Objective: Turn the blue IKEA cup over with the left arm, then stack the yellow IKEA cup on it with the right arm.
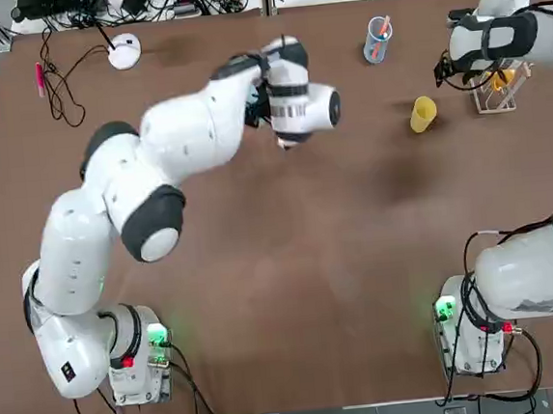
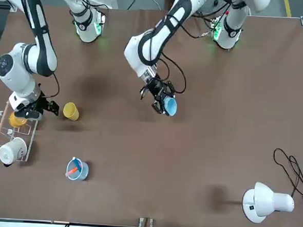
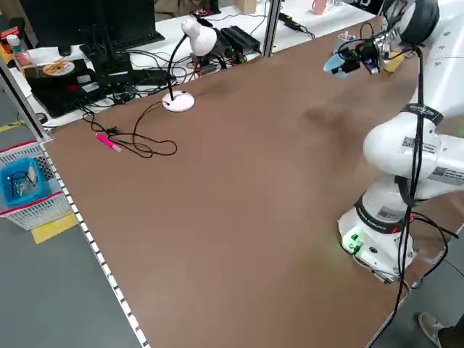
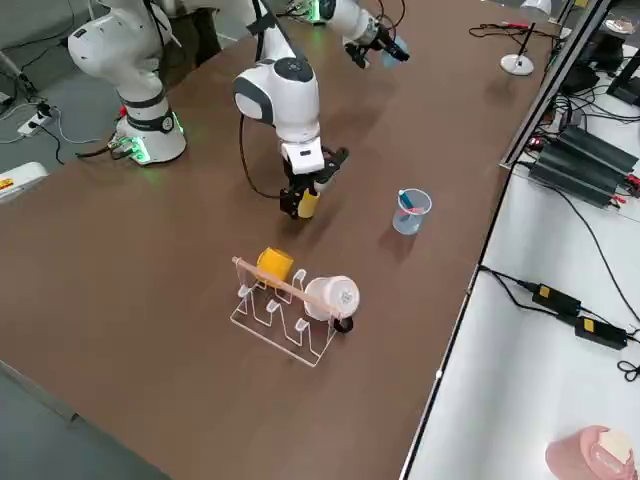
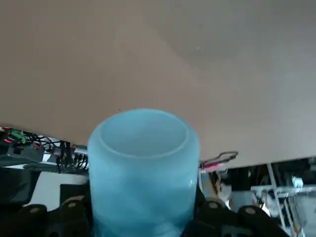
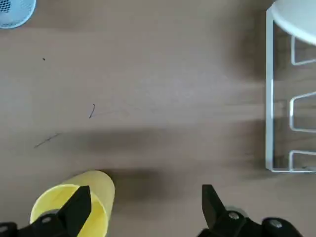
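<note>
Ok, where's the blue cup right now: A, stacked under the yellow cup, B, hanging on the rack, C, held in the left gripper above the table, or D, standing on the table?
C: the left gripper is shut on the blue cup, lifted off the table.

Robotics lab. Two white arms bolted to a big brown tabletop [image 1: 291, 264], bases lit green. Cables [image 3: 138, 145] trail across the far edge by a white desk lamp [image 3: 190, 43]. Side benches carry power bricks [image 4: 580, 165], monitors and wiring. Aluminium frame posts [image 3: 272, 25] stand around the rig.
</note>
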{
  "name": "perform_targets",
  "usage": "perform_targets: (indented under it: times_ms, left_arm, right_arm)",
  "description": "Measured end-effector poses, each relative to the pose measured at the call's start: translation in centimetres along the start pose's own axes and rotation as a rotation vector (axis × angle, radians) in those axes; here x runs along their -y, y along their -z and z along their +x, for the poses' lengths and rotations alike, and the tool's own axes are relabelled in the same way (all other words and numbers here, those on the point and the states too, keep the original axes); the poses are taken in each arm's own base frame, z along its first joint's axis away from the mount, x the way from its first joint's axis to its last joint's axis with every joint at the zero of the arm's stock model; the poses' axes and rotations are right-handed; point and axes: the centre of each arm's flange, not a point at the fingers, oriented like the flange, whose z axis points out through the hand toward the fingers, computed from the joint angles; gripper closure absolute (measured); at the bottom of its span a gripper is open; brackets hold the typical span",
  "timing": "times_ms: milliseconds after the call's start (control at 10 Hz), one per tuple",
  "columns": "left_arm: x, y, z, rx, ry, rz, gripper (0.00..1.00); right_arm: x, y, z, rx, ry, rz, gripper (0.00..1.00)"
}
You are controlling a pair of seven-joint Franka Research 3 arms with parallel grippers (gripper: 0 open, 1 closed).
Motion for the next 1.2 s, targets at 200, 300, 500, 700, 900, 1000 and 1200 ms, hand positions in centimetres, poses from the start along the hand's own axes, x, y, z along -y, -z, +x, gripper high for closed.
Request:
perform_targets:
  times_ms: [200,300,500,700,900,1000,1200]
  left_arm:
    - [-1.1,1.3,4.0,0.079,-0.039,0.025,0.30]
    - [-1.5,1.5,5.9,0.098,-0.049,0.033,0.30]
    - [-2.1,1.4,9.0,0.120,-0.065,0.045,0.30]
    - [-2.4,1.2,11.3,0.138,-0.084,0.054,0.30]
    - [-2.5,0.8,12.7,0.150,-0.095,0.056,0.28]
    - [-2.5,0.8,13.1,0.151,-0.098,0.059,0.28]
    - [-2.8,1.1,13.9,0.155,-0.106,0.067,0.26]
  right_arm:
    - [1.7,0.0,0.1,0.000,-0.004,0.005,0.01]
    - [2.7,-0.2,0.0,0.005,0.011,0.007,0.00]
    - [4.2,-1.2,-1.0,0.013,0.075,-0.014,0.00]
    - [4.3,-2.3,-2.2,-0.016,0.092,-0.020,0.00]
    - [4.3,-2.5,-2.4,-0.019,0.093,-0.020,0.00]
    - [4.3,-2.5,-2.4,-0.023,0.093,-0.021,0.00]
    - [4.2,-2.4,-2.3,-0.034,0.092,-0.022,0.00]
